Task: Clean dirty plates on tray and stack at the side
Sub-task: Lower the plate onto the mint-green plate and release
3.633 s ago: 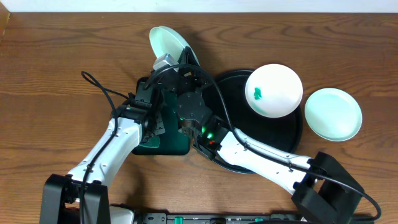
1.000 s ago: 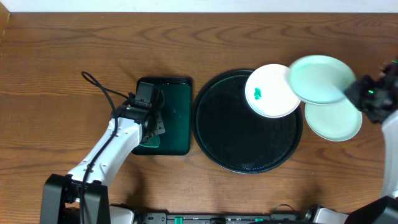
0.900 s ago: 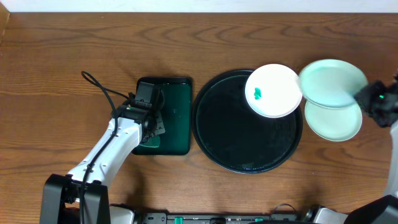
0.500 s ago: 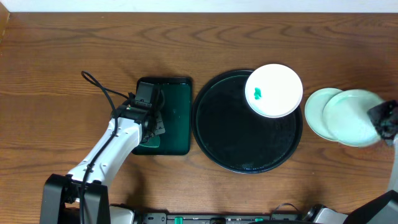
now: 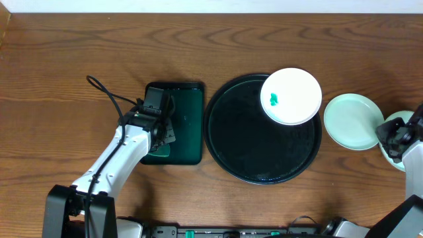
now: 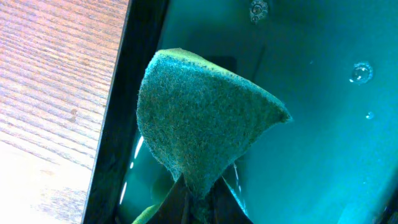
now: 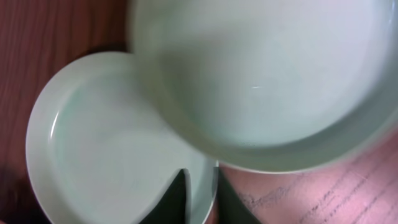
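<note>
A white plate with a small green smear rests on the back right rim of the round black tray. Right of the tray a clean mint plate lies on the table. A second mint plate sits mostly under my right gripper. It looks blurred just beyond the fingertips and overlaps the lying plate. The right fingers stand slightly open, and the lying plate's rim shows through the gap. My left gripper is shut on the green sponge.
The rectangular dark green tray lies left of the black tray, wet inside, with the sponge held over its left edge. A black cable loops over the table by the left arm.
My right gripper carried the mint plate from over the tray to the far right and lowered it beside the lying plate. Its fingers have parted. The left arm has not moved.
</note>
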### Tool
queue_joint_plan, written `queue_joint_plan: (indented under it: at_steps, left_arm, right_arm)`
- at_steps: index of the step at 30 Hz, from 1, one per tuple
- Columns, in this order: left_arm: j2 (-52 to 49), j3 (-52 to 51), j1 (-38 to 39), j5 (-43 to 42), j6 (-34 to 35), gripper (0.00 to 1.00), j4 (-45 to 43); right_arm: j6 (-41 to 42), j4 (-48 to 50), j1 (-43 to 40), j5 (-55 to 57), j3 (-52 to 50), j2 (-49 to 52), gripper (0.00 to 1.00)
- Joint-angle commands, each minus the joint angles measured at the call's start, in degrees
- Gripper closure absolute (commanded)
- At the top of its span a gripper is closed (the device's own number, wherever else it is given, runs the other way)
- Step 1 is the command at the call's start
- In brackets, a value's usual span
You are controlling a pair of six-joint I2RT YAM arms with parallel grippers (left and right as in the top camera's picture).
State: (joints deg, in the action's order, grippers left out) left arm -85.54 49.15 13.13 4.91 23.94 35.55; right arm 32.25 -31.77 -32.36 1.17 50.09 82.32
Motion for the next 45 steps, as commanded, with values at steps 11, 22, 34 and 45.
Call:
queue_joint_plan:
  at_steps: [11,22,34,45]
  left_arm:
    - [-0.28,-0.61,-0.2,1.16,-0.42,0.92,-0.02]
    - [-0.28,-0.61,-0.2,1.16,-0.39,0.92,-0.04]
    - [-0.28,-0.61,-0.2,1.18,-0.42,0.92,-0.04]
    - [-0.28,-0.61,-0.2,1.16,-0.39,0.92,-0.07]
  right_arm:
    - [-10.56,3.56,6.51,6.71,-0.28,3.85,0.6]
    - [-16.72,12.35,6.29,7.87,-0.28,6.54,0.68]
    - [-18.21,15.13,3.41,6.4,-0.28,13.09,0.77]
    - [-18.21,16.74,8.48,-1.46,-0.09,12.07,0.99]
